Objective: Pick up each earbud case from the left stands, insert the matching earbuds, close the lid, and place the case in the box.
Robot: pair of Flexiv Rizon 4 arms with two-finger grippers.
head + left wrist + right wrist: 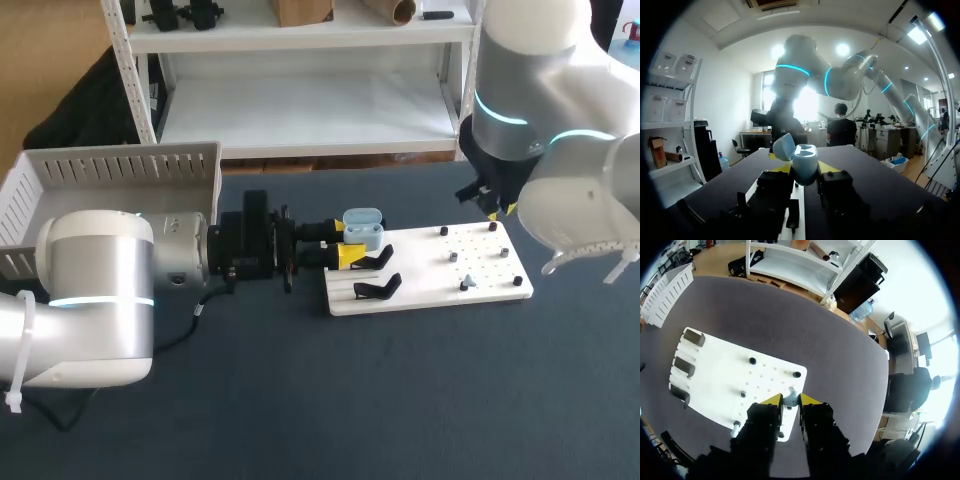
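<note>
Head view: the left arm's fingers (pixel 345 243) lie level over the surface (pixel 400 400), at 9 o'clock of a white board (pixel 420 285). They are shut on a pale blue earbud case (pixel 363 228) at the board's 10 o'clock corner. The left wrist view also shows the grip. The case stands upright between the two yellow tips, touched from both sides, with its lid (pixel 784 146) swung open to one side.

The right wrist view shows the right arm's fingers (pixel 791 401). They are narrow and pinch a small pale grey earbud (pixel 788 398) between the tips. In the head view that arm's bulk leaves the tips in sight, which hang over the board's 1 o'clock corner.

Around:
- Black stands (pixel 377 290) sit on the board's 9 o'clock end.
- Black pegs (pixel 517 281) and two small grey pieces (pixel 465 285) sit on its 3 o'clock half.
- The left arm's wrist covers the surface between board and box.

Container: a white slatted box (pixel 110 175) sits at 10 o'clock of the board, well apart from it. The left arm hides most of its inside, so its contents cannot be told.
</note>
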